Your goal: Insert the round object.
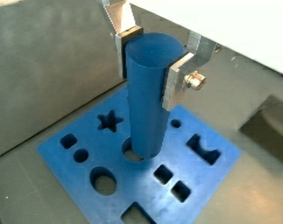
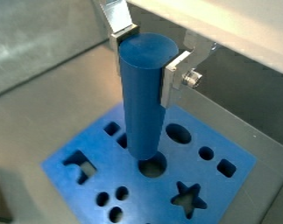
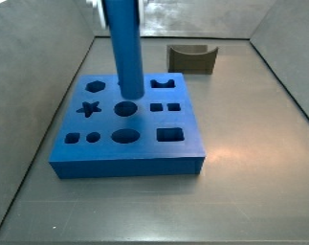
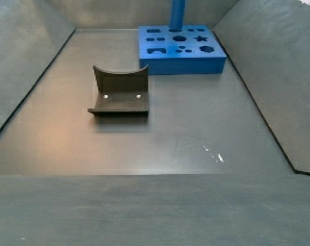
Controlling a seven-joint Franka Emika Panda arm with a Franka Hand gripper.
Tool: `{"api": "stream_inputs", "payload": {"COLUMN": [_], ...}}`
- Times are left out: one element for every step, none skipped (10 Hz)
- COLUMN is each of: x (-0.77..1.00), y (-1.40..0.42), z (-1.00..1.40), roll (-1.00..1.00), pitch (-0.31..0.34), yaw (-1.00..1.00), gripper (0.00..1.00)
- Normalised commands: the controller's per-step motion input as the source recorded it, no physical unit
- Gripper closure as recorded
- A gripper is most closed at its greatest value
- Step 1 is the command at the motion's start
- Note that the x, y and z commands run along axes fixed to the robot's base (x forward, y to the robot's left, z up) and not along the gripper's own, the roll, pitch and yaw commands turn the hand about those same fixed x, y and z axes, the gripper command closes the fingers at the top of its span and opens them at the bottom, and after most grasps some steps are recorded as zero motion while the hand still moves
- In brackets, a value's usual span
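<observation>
My gripper (image 1: 151,63) is shut on the upper end of the round object (image 1: 147,101), a long smooth blue rod held upright; both wrist views show it, with the gripper (image 2: 146,61) clamping the rod (image 2: 141,96) between its silver fingers. The rod's lower end hovers above the large round hole (image 2: 153,164) in the flat blue block (image 1: 208,175). It has not entered. In both side views the rod (image 3: 123,48) (image 4: 178,13) is above the block (image 3: 124,158) (image 4: 183,60) and the gripper is out of frame, but for its fingertips at the top edge of the first.
The block has several other shaped holes, among them a star (image 3: 93,88) and squares. A small dark brown block with a curved notch (image 3: 192,59) stands apart from the blue block on the grey floor (image 4: 119,91). Grey walls enclose the floor.
</observation>
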Motion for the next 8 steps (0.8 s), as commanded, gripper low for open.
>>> {"api": "stream_inputs", "payload": {"x": [-0.28,-0.34,-0.08,0.0,0.07,0.0,0.0,0.03], "y": [0.05,0.0,0.0,-0.01,0.0,0.0,0.0,0.0], "z": [-0.44,-0.48,-0.01,-0.07,-0.21,-0.19,-0.29,-0.32], "roll": [-0.19,-0.09,-0.03,0.01,0.0,0.0,0.0,0.0], "pitch": [0.0,0.017,0.0,0.0,0.003,0.0,0.0,0.0], "yaw": [0.03,0.01,0.0,0.0,0.0,0.0,0.0,-0.02], "gripper": [1.0,1.0,1.0,1.0,1.0,1.0,1.0,1.0]}}
